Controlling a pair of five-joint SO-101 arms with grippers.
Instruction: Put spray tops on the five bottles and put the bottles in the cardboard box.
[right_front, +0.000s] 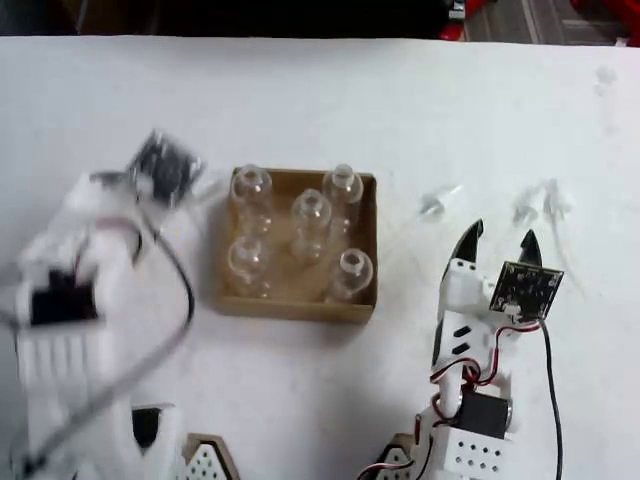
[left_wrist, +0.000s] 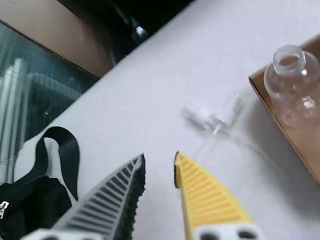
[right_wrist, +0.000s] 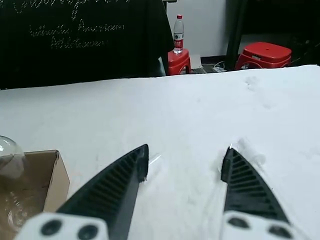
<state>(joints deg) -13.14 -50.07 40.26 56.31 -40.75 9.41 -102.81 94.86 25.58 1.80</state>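
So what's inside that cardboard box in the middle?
Five clear bottles stand upright inside the cardboard box, all with bare, open necks. They cover much of the box floor, so anything lying underneath them cannot be seen.

Bright light, glare on table (right_front: 300, 100) (soft shadow by cardboard box (right_front: 300, 308)), dim bkgd.

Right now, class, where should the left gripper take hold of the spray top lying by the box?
Probably across its wider cap, from above: the spray top lies flat on the table, its tube too thin for the left gripper.
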